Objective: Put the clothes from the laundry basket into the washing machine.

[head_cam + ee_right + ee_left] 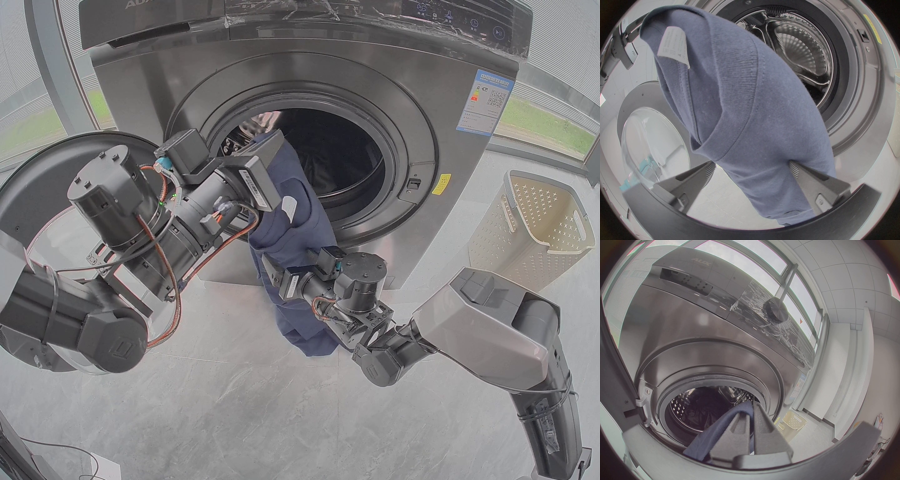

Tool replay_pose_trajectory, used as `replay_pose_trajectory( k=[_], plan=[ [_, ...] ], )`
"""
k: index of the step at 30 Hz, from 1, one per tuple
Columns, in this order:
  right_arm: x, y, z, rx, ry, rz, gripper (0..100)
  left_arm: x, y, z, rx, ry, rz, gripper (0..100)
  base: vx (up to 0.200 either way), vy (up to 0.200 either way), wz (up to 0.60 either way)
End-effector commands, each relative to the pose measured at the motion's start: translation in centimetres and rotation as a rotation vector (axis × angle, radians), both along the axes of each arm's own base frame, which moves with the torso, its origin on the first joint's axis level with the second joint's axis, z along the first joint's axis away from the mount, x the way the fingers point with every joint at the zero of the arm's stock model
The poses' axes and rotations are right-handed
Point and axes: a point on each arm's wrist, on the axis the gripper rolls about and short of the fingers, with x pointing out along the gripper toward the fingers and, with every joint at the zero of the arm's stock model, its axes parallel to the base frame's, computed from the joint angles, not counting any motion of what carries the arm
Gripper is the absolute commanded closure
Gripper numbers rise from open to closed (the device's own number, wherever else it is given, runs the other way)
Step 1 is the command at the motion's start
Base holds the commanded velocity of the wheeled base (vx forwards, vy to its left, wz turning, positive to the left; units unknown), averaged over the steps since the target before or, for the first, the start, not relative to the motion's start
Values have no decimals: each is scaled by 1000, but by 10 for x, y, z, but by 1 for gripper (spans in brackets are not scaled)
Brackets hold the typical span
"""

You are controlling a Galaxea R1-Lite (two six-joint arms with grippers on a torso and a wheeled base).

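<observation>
**Navy garment held at the drum mouth, 1 gripper clamped, 1 open**

The left gripper (273, 145) (752, 408) is up at the mouth of the washing machine (406, 106) (693, 327), at the side nearest the swung-open door (37, 181) (653, 143). Its 2 fingers (765, 430) are pressed together on the upper edge of the navy garment (290, 231) (706, 437) (756, 109).

From that pinch the cloth hangs over the lower rim of the drum (337, 156) (800, 53) and down the front of the machine, with its bottom end just above the floor (250, 400). A white label (289, 208) (673, 45) shows on the fabric near the top.

The right gripper (267, 262) (750, 162) is lower, in front of the machine at the middle of the hanging cloth. Its fingers (815, 184) are spread wide, and the garment drops between them; 1 finger lies against the fabric.

The cream laundry basket (537, 225) (792, 422) stands on the floor to the machine's right, well apart from both grippers.
</observation>
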Motion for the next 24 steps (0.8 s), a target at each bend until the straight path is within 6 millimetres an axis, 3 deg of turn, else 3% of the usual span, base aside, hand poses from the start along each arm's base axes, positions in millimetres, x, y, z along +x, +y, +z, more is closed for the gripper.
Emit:
replay_pose_trajectory(
  k=[1,4,10,19,24],
  plan=[
    [2,0,-7,-5,6,-3,100,1,2,0,1,1,6,100,0,0,0],
    [-7,-3,-8,-21,25,5,100,6,5,-2,5,4,22,100,0,0,0],
    [-37,-18,17,-29,27,23,100,17,16,-5,14,8,55,100,0,0,0],
    [-93,-69,55,-63,44,35,100,19,20,-5,12,8,69,100,0,0,0],
    [-112,-100,80,-38,9,41,100,15,23,-1,0,-4,77,100,0,0,0]
  ],
)
